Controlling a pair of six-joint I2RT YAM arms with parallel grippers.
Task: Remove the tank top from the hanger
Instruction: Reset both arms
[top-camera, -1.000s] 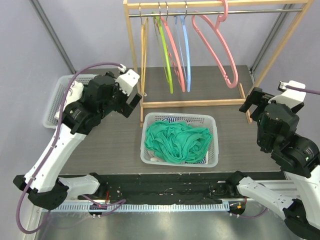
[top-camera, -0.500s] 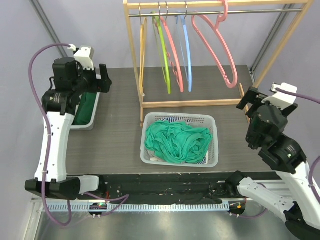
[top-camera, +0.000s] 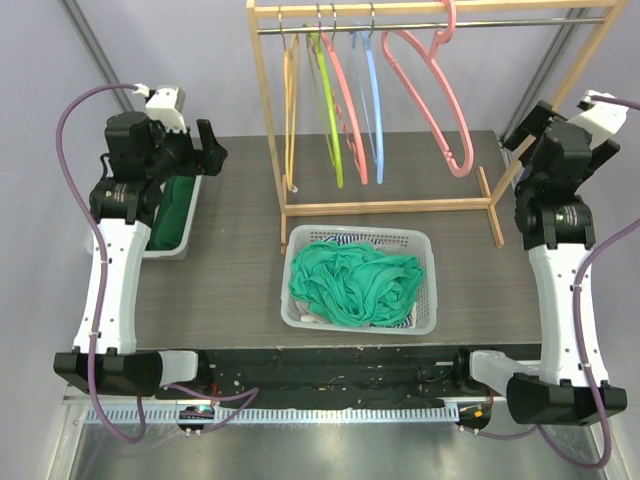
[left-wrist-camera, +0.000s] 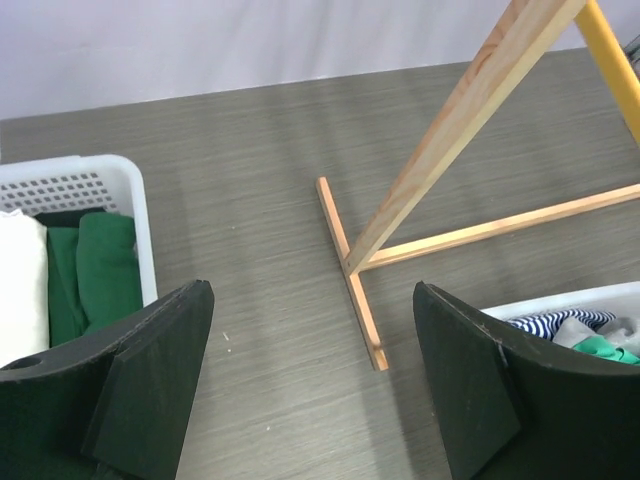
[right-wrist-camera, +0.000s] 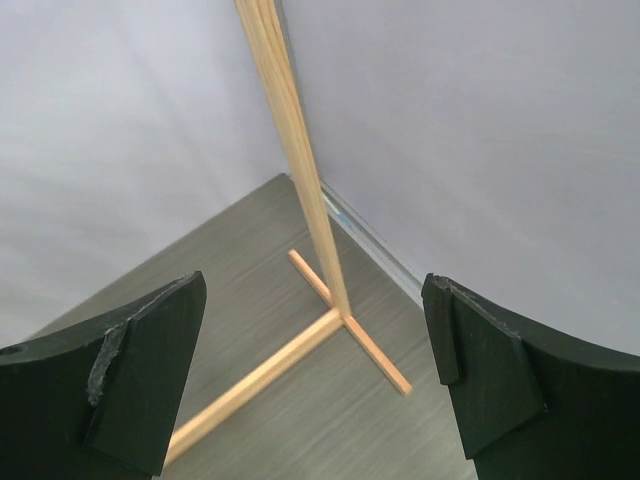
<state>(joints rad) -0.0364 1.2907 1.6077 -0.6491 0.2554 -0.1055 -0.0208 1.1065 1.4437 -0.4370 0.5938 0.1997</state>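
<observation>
Two arms stand raised over the bench (top-camera: 230, 270), one at its left edge and one at its right edge. Both pincers are released: the left gripper (left-wrist-camera: 308, 292) hangs with its jaws spread wide above bare benchtop, grasping nothing, and the right gripper (right-wrist-camera: 312, 284) is likewise fully parted and holds nothing, its fingers framing the right post of the wooden rack (top-camera: 385, 207). That rack stands along the far edge, and five plastic hangers (top-camera: 461, 160) in yellow, green, pink and blue hang bare from its rail. A white basket (top-camera: 357, 234) sits at the middle of the bench toward the near edge, just in front of the rack's foot, filled with a crumpled green heap (top-camera: 350, 285); a striped piece (left-wrist-camera: 545, 325) shows at its far rim. A white bin (left-wrist-camera: 70, 180) lies at the left edge toward the far corner, close under the left arm, holding a green fold (left-wrist-camera: 100, 265) beside a white piece (left-wrist-camera: 20, 280). Which of these green garments is the tank top the views do not show; all the cloth in sight lies in the basket or the bin
</observation>
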